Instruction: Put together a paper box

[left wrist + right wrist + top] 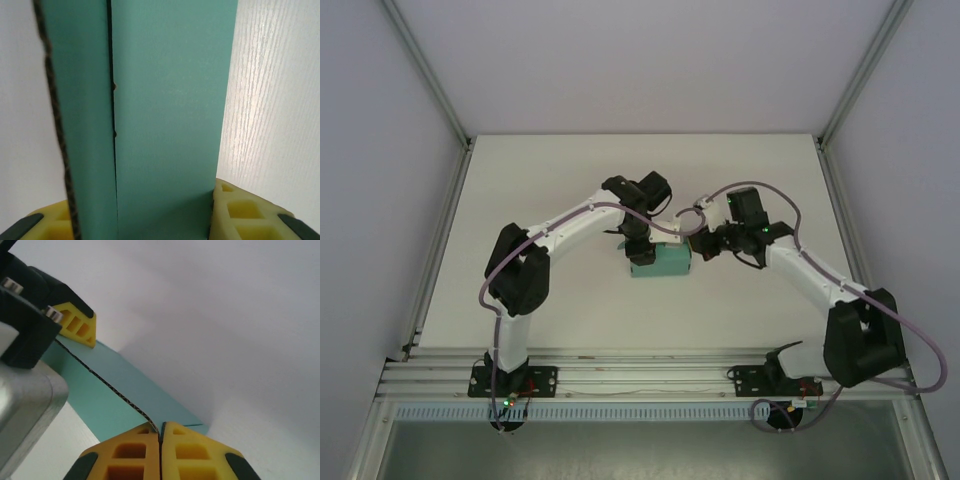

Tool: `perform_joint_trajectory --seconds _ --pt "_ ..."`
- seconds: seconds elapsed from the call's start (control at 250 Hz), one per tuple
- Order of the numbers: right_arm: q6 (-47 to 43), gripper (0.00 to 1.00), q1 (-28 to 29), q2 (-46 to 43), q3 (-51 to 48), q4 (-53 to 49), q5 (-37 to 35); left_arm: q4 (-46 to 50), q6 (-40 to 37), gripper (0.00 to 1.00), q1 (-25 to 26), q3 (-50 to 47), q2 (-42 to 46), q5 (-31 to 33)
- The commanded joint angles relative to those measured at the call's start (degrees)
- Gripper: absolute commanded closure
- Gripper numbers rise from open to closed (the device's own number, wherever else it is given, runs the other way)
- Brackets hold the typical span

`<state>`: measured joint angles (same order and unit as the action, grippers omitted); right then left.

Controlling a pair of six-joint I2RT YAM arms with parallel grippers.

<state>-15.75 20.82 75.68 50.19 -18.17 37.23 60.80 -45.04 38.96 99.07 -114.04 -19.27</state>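
The paper box (660, 266) is a small teal-green rectangular box on the white table, between both arms. My left gripper (642, 248) comes down on its left end. In the left wrist view the box (170, 100) fills the gap between the yellow fingers (245, 215), and the gripper (142, 195) is part open around it, with a raw card edge running up the left side. My right gripper (696, 246) is at the box's right end. In the right wrist view that gripper (160, 429) is pinched shut on a thin card edge of the box (100, 395).
The white table (520, 200) is ringed by pale enclosure walls and aluminium posts (425, 80). A metal rail (640, 375) carrying the arm bases runs along the near edge. One of the left gripper's fingers (77, 325) stands close ahead of the right wrist camera.
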Motion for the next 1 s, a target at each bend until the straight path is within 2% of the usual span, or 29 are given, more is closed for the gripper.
perform_joint_trajectory --seconds 0.0,0.088,0.184,0.312,0.5,0.656,0.875,0.947,0.995 --pt "15.56 0.95 5.01 -5.14 -3.33 9.16 -12.36 -0.09 1.5 0.59 0.41 -0.72 -3.72 -1.27" --pt "25.26 0.94 8.9 -7.85 -7.1 14.66 -24.94 -0.58 2.23 0.59 0.42 -0.72 -3.89 -1.36" --pt "27.46 0.95 13.6 -9.26 -10.66 18.71 -35.17 -1.03 2.83 0.59 0.41 -0.87 -3.87 -1.39" --pt "28.78 0.95 15.81 -9.4 -14.14 23.2 -40.96 -1.6 3.42 0.59 0.41 -1.33 -3.59 -1.43" --pt "23.82 0.98 18.31 -9.41 -19.55 27.8 -41.8 -2.25 4.09 0.58 0.42 -2.25 -3.2 -1.24" --pt "24.0 0.98 18.3 -9.41 -23.98 30.52 -42.97 -3.14 4.78 0.57 0.41 -2.73 -2.59 -0.92" --pt "22.21 1.0 18.74 -9.39 -33.05 45.39 -39.96 -3.78 6.26 0.52 0.42 -2.54 -2.24 -0.76" --pt "21.1 1.0 18.73 -10.79 -33.29 43.69 -40.42 -3.85 6.47 0.52 0.41 -2.58 -1.96 -0.67" --pt "19.83 1.0 18.79 -11.41 -32.71 40.81 -40.69 -4.27 6.69 0.47 0.42 -2.87 -1.6 -0.6"
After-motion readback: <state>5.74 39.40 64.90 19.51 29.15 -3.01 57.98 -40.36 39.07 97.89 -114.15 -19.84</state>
